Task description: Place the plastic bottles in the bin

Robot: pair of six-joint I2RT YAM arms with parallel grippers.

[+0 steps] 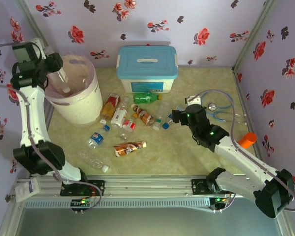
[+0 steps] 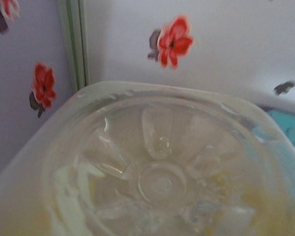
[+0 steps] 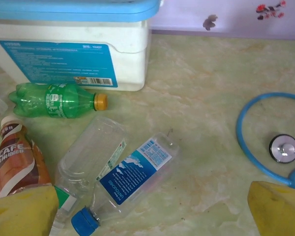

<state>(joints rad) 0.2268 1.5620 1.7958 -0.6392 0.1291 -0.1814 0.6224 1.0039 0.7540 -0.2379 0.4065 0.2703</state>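
Two claws, two jobs. Left claw (image 1: 59, 73) up in the upper left of the top view, right above the bin (image 1: 86, 105), pinching a clear bottle (image 2: 157, 182) with its round bottom turned to the wrist camera. Held over the open mouth, most likely for a straight drop into the pink bag, with no bump on the rim. Right claw (image 3: 150, 209) in the middle right of the top view, well above the table (image 3: 211, 73), yellow fingers (image 3: 278, 209) spread as wide as can be. Nothing in it. Spread like that to fit around a fat bottle body, by the look of it. Just under it, at the lower middle of the right wrist view, a blue-label bottle (image 3: 130, 179) with a blue cap, flat on its side, probably the next pick. Right beside that one, an empty see-through bottle (image 3: 91, 150); further left a brown coffee bottle (image 3: 14, 157); above them a green bottle (image 3: 54, 101) close to the white box (image 3: 73, 54). Many more bottles (image 1: 120, 120) lying in the middle of the table, between bin and right claw, not yet put away. Off to the right, a blue listening tube (image 3: 283, 148) and an orange cylinder (image 1: 247, 139), not bottles, so best left alone.
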